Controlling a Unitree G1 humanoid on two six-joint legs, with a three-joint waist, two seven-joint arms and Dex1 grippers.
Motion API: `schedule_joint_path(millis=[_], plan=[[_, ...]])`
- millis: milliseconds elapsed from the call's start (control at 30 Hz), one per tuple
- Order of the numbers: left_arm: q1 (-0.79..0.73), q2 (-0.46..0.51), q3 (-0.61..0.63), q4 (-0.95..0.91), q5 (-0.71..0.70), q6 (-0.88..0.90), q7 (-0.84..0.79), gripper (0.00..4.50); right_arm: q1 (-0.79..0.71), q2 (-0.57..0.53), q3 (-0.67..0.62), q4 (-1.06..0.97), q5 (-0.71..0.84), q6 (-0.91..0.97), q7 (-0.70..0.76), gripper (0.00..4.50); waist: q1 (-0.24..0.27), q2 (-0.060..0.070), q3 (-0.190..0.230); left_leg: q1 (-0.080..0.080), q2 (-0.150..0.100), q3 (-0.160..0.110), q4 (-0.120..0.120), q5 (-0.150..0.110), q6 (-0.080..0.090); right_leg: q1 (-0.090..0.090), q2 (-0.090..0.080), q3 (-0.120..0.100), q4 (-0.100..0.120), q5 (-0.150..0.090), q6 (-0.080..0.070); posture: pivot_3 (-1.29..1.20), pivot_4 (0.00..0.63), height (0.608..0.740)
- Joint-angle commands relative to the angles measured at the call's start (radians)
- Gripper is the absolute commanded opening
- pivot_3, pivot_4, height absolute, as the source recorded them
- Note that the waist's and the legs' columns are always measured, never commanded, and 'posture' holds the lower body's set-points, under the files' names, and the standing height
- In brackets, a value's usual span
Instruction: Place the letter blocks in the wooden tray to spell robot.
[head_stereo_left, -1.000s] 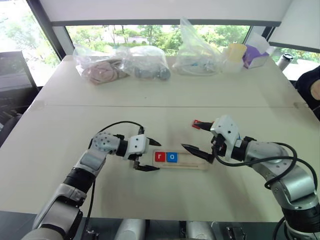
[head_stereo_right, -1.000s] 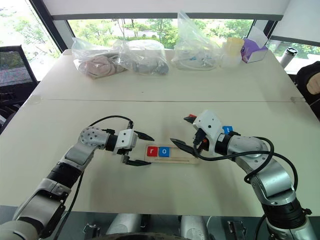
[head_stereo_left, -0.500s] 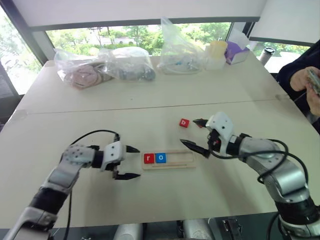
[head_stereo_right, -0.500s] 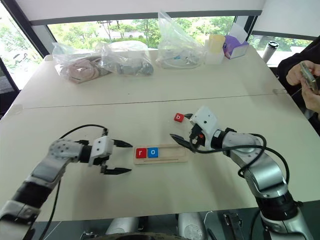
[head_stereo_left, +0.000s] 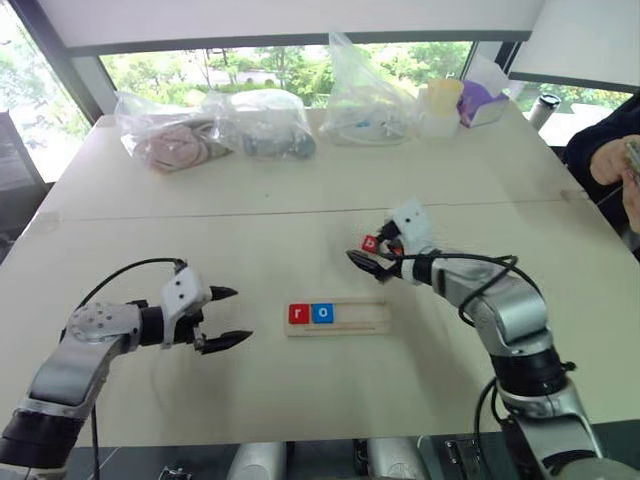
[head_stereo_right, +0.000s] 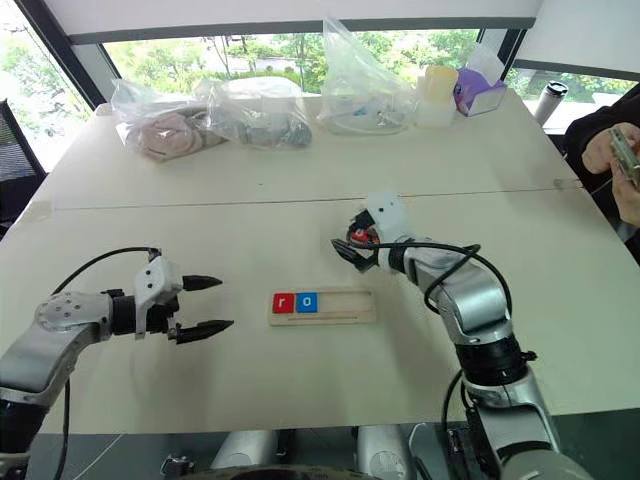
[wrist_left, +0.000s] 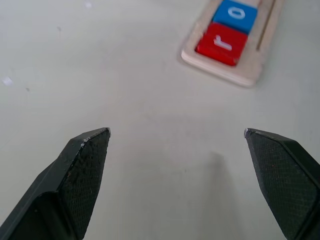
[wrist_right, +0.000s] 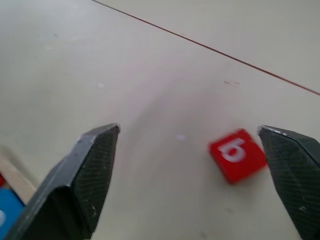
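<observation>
The wooden tray (head_stereo_left: 362, 318) lies mid-table with a red "r" block (head_stereo_left: 298, 314) and a blue "o" block (head_stereo_left: 322, 313) at its left end. A red "b" block (wrist_right: 237, 155) lies flat on the table beyond the tray's right end. My right gripper (head_stereo_left: 367, 247) is open around that block, low over the table, and the block (head_stereo_left: 370, 243) shows partly between its fingers, untouched. To the left of the tray, my left gripper (head_stereo_left: 240, 314) is open and empty, a hand's width from the tray (wrist_left: 250, 60).
Several clear plastic bags (head_stereo_left: 270, 125), a yellow cup (head_stereo_left: 443, 98) and a purple box (head_stereo_left: 482, 100) line the table's far edge. A person's hands holding a phone (head_stereo_right: 620, 160) show at the right edge. A seam (head_stereo_left: 200, 212) crosses the table.
My left gripper has drawn back leftward from the tray's left end. My right gripper has reached forward from the tray's right end to the red "b" block. The camera has shifted.
</observation>
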Motion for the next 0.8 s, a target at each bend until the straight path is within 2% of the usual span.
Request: schedule_joint_path(millis=[33,233,800], plan=[[0.014,-0.013,0.018,-0.051,-0.008,0.006,0.034,4.48,-0.040,0.026,-0.014,0.040,-0.042,0.072,-0.084,4.50,-0.001,0.000,0.000,0.000,0.000,0.000,0.000,0.000,0.000,-0.001,0.000,0.000,0.000,0.000,0.000,0.00,0.150,0.740],[-0.017,-0.033,-0.008,-0.046,0.005,0.012,0.067,4.48,-0.102,0.075,-0.079,0.125,-0.046,0.107,-0.147,4.50,-0.001,0.000,0.000,-0.002,-0.001,0.002,0.000,0.001,-0.001,-0.001,0.000,0.000,0.001,0.000,0.000,0.00,0.150,0.740],[-0.041,-0.070,-0.054,-0.023,0.027,-0.010,0.079,4.48,-0.250,0.345,-0.257,0.257,-0.088,0.275,-0.416,4.50,-0.006,0.000,0.000,-0.002,-0.001,0.002,0.000,0.001,-0.001,-0.003,0.002,0.000,0.003,0.001,-0.001,0.00,0.150,0.740]])
